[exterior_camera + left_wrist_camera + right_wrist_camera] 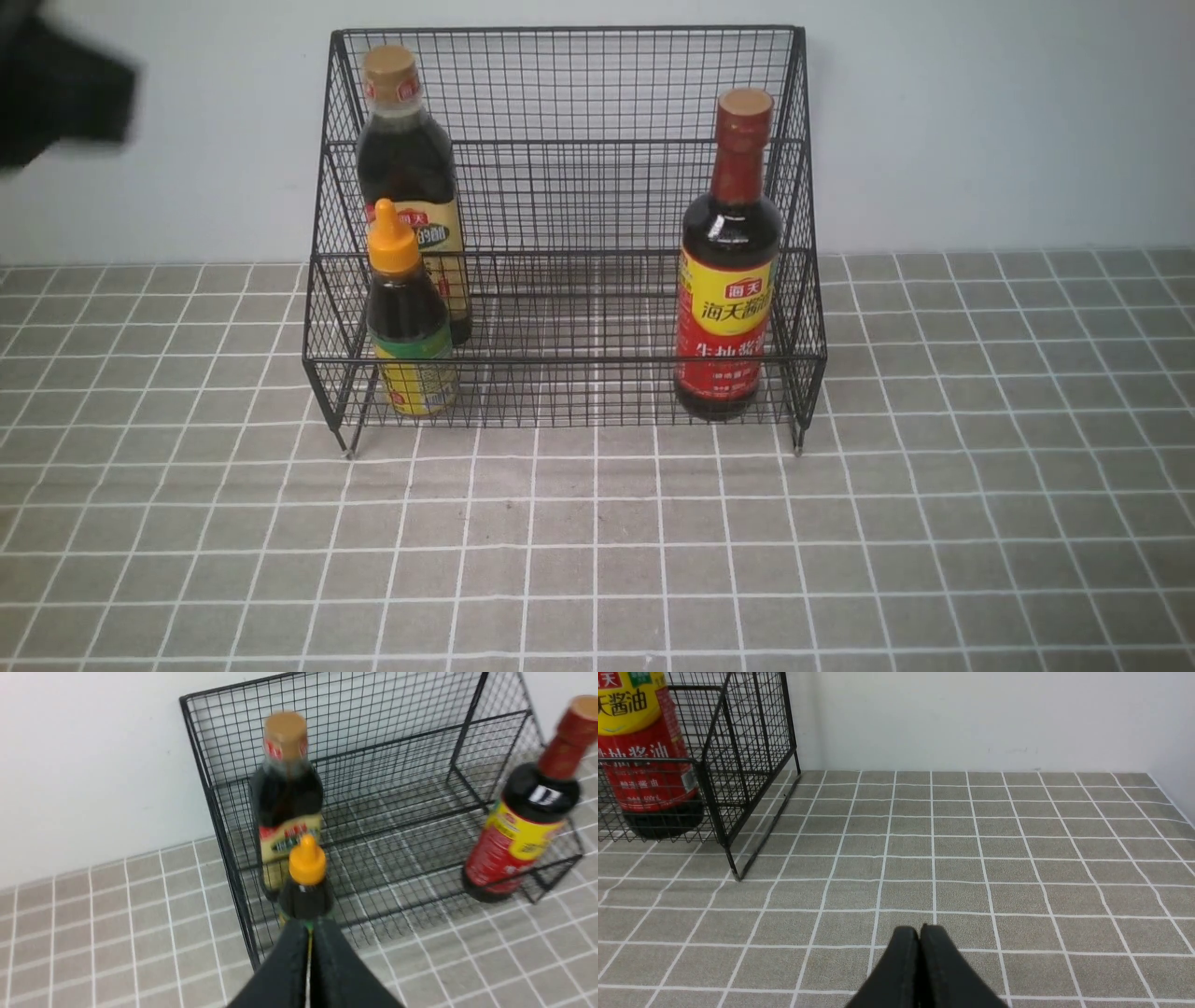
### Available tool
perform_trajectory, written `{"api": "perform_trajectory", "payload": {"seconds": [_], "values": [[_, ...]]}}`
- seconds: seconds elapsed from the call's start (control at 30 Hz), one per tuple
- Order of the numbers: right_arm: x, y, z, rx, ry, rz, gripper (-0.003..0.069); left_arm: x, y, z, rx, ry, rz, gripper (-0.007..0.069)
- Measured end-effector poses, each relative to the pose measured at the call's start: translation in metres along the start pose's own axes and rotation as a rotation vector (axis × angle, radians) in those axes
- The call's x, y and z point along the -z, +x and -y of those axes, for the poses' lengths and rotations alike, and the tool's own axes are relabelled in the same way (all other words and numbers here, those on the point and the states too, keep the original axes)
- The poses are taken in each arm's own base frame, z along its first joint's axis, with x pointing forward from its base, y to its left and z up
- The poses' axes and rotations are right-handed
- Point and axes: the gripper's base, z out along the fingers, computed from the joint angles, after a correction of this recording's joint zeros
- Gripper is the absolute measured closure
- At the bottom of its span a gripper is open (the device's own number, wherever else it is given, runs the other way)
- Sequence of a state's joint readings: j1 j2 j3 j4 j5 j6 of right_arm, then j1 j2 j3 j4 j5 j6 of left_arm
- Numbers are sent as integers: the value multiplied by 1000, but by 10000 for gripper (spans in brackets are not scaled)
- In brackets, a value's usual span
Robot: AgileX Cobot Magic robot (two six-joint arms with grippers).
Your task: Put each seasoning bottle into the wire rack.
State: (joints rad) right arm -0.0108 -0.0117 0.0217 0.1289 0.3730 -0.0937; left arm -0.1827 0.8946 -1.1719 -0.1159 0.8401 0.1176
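All three bottles upright in wire rack [569,187]; orange-cap bottle [306,882] just ahead of left claw [309,952], red-neck bottle [642,756] well off from right claw [920,961]; both claws pressed together, empty; retreat clear, no snagging mesh

Black wire rack [569,84] on a grey tabletop [840,560] gridded with white lines; dark bottles: gold cap [390,67], beige-green label; orange cap [393,238], yellow-green label; red neck [742,159], red-yellow label; blurred shape [56,89] probably black
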Motion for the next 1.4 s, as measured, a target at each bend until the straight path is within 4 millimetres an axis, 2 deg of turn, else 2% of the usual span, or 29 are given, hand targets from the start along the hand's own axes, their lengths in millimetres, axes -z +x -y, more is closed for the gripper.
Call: {"api": "perform_trajectory", "payload": {"seconds": [0.03, 0.1, 0.23, 0.27, 0.33, 0.47, 0.63, 0.8, 0.93, 1.0, 1.07, 1.13, 1.17, 1.2, 1.27, 1.4], "values": [[0, 0, 0, 0, 0, 0, 672, 2, 2, 0, 3, 0, 3, 631], [0, 0, 0, 0, 0, 0, 672, 21, 26, 3, 27, -2, 32, 631], [0, 0, 0, 0, 0, 0, 672, 46, 60, 6, 33, -2, 74, 631], [0, 0, 0, 0, 0, 0, 672, 45, 61, 6, 33, -2, 69, 631], [0, 0, 0, 0, 0, 0, 672, 60, 77, 8, 30, -1, 92, 631], [0, 0, 0, 0, 0, 0, 672, 74, 92, 10, 27, 3, 88, 631], [0, 0, 0, 0, 0, 0, 672, 81, 98, 12, 31, 8, 76, 631], [0, 0, 0, 0, 0, 0, 672, 72, 108, 10, 26, -9, 128, 631], [0, 0, 0, 0, 0, 0, 672, 56, 139, 4, 17, -93, 238, 631], [0, 0, 0, 0, 0, 0, 672, 38, 176, 0, 21, -162, 294, 631], [0, 0, 0, 0, 0, 0, 672, 26, 200, -1, 27, -193, 293, 631], [0, 0, 0, 0, 0, 0, 672, 7, 237, -4, 38, -227, 278, 631], [0, 0, 0, 0, 0, 0, 672, 6, 239, -4, 39, -229, 280, 631], [0, 0, 0, 0, 0, 0, 672, -5, 255, -5, 45, -234, 251, 631], [0, 0, 0, 0, 0, 0, 672, -15, 273, -5, 51, -235, 208, 631], [0, 0, 0, 0, 0, -1, 672, -22, 286, -6, 54, -234, 159, 631]]}}
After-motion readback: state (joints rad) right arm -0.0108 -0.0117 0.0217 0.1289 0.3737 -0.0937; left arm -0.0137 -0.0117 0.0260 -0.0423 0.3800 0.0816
